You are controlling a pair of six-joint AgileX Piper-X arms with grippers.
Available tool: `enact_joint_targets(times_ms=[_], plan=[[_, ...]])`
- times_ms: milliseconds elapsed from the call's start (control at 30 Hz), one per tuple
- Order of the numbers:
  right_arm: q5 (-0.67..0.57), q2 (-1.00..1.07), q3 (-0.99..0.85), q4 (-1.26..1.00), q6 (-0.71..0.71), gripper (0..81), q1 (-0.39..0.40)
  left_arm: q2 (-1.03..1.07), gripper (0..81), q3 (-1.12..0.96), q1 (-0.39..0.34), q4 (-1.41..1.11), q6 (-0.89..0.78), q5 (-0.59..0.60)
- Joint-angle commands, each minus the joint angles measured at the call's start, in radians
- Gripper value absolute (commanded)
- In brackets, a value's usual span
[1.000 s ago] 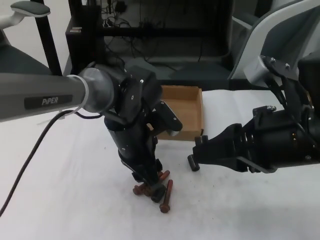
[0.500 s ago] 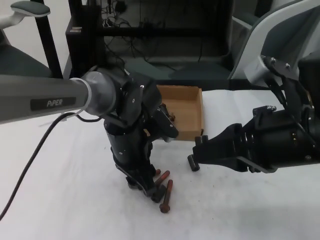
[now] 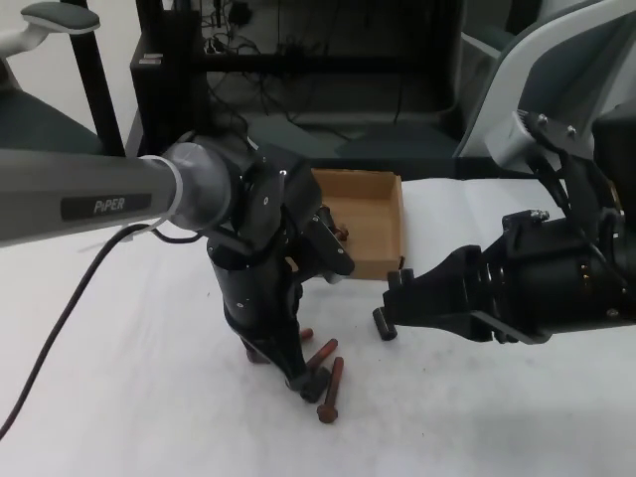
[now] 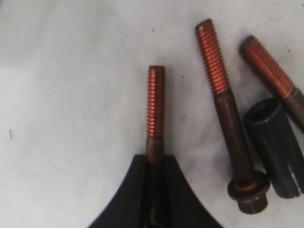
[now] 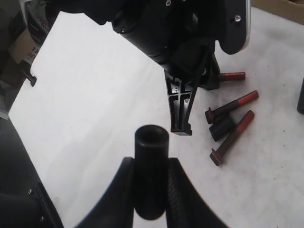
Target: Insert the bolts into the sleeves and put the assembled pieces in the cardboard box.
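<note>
Left tool (image 4: 154,160) clenched on bolt (image 4: 156,102), still down at the table with loose bolts (image 4: 228,114) beside it; right tool (image 5: 151,166) grasping sleeve (image 5: 151,142), ready for insertion.

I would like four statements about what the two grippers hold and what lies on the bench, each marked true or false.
1. The left gripper is shut on a bolt. True.
2. The right gripper is empty. False: it grips a black sleeve.
3. The held bolt sits inside a sleeve. False: its thread is bare.
4. A loose sleeve lies beside two loose bolts. True.
</note>
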Motion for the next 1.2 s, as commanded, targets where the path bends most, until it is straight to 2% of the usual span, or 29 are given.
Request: enact_joint_targets(times_ms=[0,200,400,467,500,567,633,833,1000,1167], plan=[[-0.014,-0.010,-0.002,-0.012,-0.008,0.4,-0.004,-0.002,1.5,-0.003,0.002,0.003,0.000,-0.028],[-0.014,-0.010,-0.002,-0.012,-0.008,0.4,-0.004,-0.017,1.7,-0.003,0.002,0.012,0.054,-0.114],[-0.015,-0.013,-0.002,-0.012,-0.016,0.4,-0.004,-0.080,1.7,-0.003,0.002,0.038,0.256,-0.104],[-0.015,-0.013,-0.002,-0.012,-0.019,0.4,-0.004,-0.105,1.7,-0.003,0.005,0.093,0.397,-0.032],[-0.021,-0.013,-0.002,-0.012,-0.026,0.4,-0.004,-0.119,1.7,-0.003,0.011,0.132,0.455,0.047],[-0.032,-0.013,-0.002,-0.012,-0.047,0.4,-0.004,-0.141,1.7,-0.003,0.023,0.207,0.519,0.162],[-0.032,-0.013,-0.002,-0.012,-0.055,0.4,-0.004,-0.163,1.7,-0.003,0.038,0.292,0.586,0.228],[-0.032,-0.013,-0.002,-0.020,-0.158,0.4,-0.004,-0.211,1.7,-0.003,0.047,0.439,0.874,0.278],[-0.032,-0.013,-0.002,-0.021,-0.269,0.4,-0.004,-0.215,1.7,0.001,0.042,0.372,1.187,0.370],[-0.037,-0.013,-0.002,-0.021,-0.289,0.4,-0.004,-0.215,1.7,0.003,0.015,0.304,1.418,0.390]])
